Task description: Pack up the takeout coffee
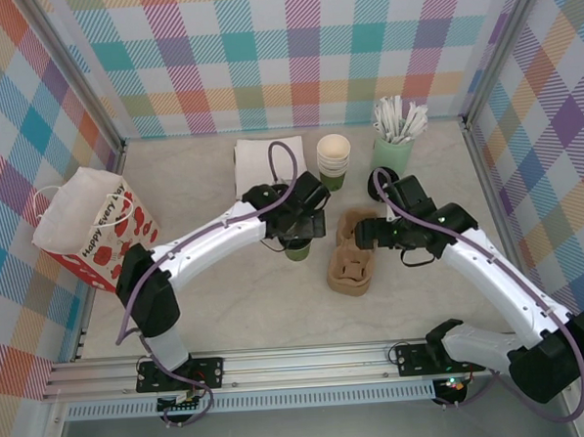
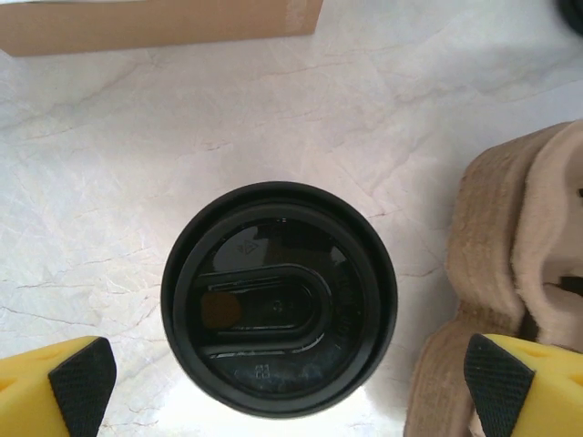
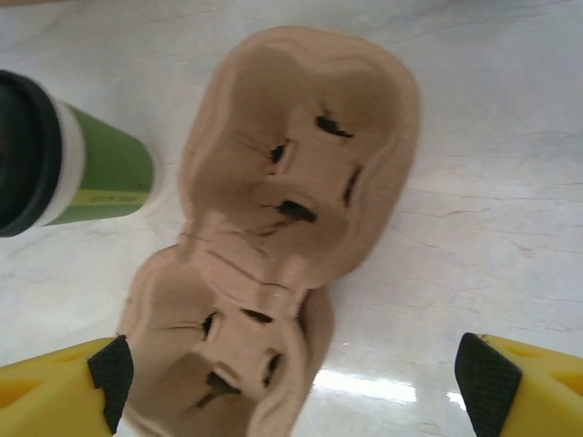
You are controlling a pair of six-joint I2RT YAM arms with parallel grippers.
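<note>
- Coffee first: the takeout coffee stands upright on the marble-look tabletop, just left of the brown pulp cup carrier. It's beside the carrier, not in either pocket.
- Its black lid is on. The right wrist view shows the green side with a cream band just under the lid.
- The left gripper hangs right above the cup with its jaws spread wide. There's one yellow finger out on each side with a clear gap to the lid, so nothing's pinched.
- The right gripper sits over the carrier, jaws spread wide too, with a tip on either side of the near pocket. As far as I can tell it isn't touching the pulp.
- Behind the carrier there's a stack of green cups, and to the right of that a pale green cup full of white sticks.
- A white sheet lies flat at the back, left of the stack.
- Way off on the left edge there's a gift bag in white with a red print, well apart from everything else.
</note>
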